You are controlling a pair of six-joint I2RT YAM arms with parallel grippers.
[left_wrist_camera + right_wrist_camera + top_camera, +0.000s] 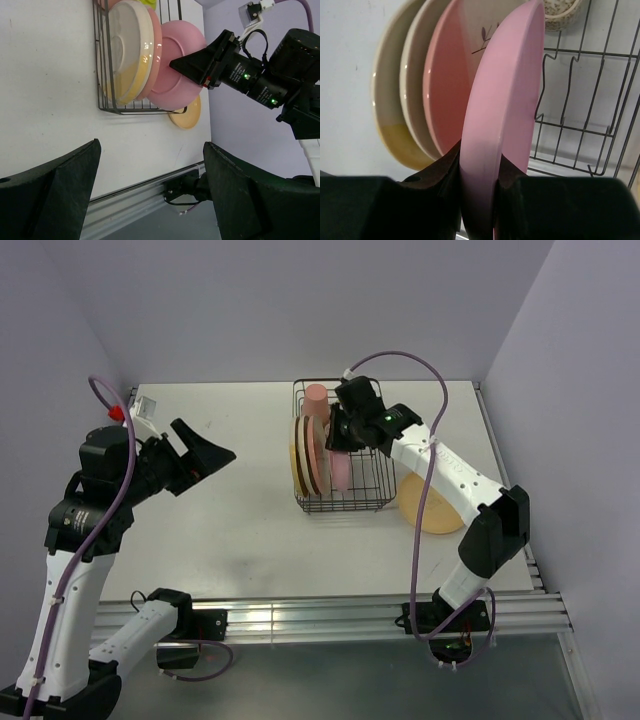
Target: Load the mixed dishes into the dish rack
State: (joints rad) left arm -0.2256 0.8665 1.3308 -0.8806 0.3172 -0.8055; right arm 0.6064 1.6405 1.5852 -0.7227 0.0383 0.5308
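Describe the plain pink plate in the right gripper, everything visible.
The pink plate is round, plain and glossy, with a shallow raised rim; it looks like glazed ceramic or hard plastic. It stands on edge, nearly upright, inside the black wire dish rack, next to the cream-and-pink plate. The right gripper pinches its rim between both fingers. Whether it touches its neighbour or rests on the wires cannot be told.

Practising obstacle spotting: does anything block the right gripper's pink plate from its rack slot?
Nothing visible does. The right gripper holds the pink plate on edge beside three standing plates; the dish rack slots on its other side are bare.
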